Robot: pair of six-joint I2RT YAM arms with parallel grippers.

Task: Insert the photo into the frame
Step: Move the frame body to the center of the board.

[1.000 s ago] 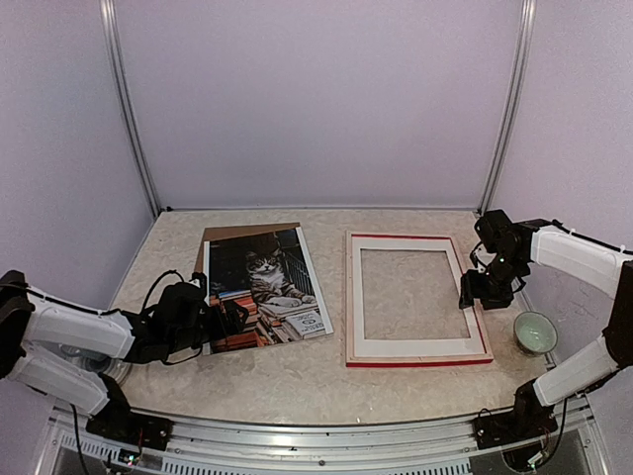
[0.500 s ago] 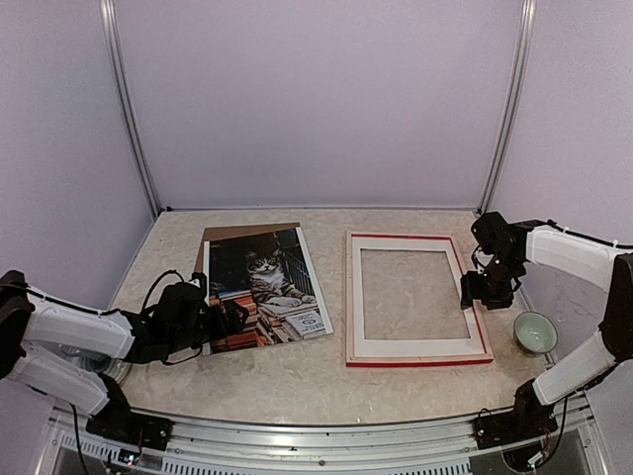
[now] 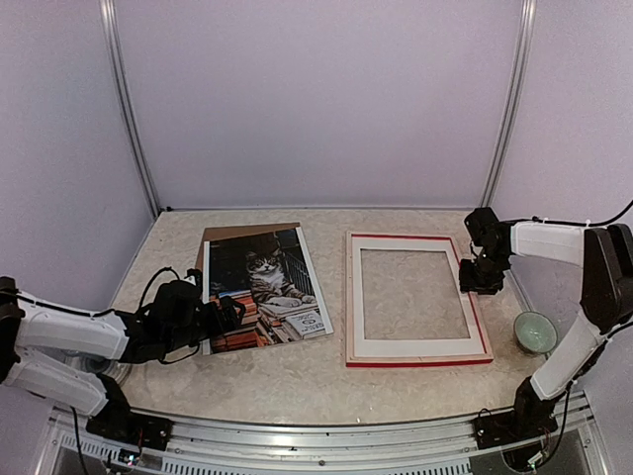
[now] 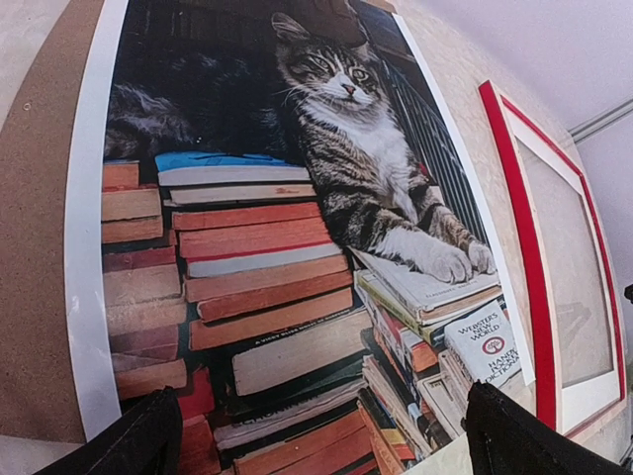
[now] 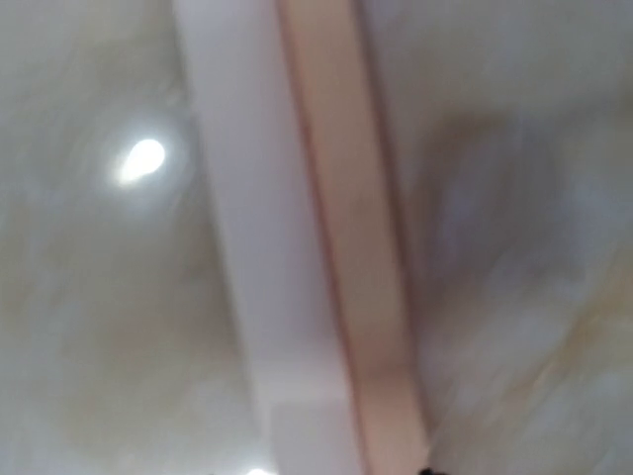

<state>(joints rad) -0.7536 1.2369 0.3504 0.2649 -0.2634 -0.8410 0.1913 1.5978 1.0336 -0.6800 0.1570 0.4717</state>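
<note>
Looking down from the top external view, the left end effector (image 3: 224, 317) sits low at the near left edge of the photo (image 3: 262, 285). Its fingers are too dark and small here to separate. The photo is a flat glossy print of a tabby cat among stacked books. It lies on a brown backing board (image 3: 237, 231), of which only strips past the far and left edges show.

The right end effector (image 3: 482, 281) hangs over the right bar of the frame (image 3: 418, 362), hiding a short stretch of it. Its fingers stand partly open, but whether they touch the bar cannot be told. The frame is thin-barred, red on its outer edge and pale wood on top. It lies flat on the mottled beige desk (image 3: 297, 381) with a white mat (image 3: 407, 346) inside it. A pale green bowl (image 3: 535, 332) stands nearer than that end effector, off the frame.

From the left wrist, the left end effector (image 4: 316, 453) is spread wide. Only its two dark fingertips (image 4: 129, 445) show, cut off at the bottom corners. The photo (image 4: 297, 247) fills the space ahead of them, its white margin on the grainy board (image 4: 40, 247). The frame's red bar (image 4: 524, 247) runs to the right.

From the right wrist, everything is blurred. A pale wood strip of the frame (image 5: 356, 277) and a white band of the mat (image 5: 232, 247) lie directly below. No fingers are in shot.
</note>
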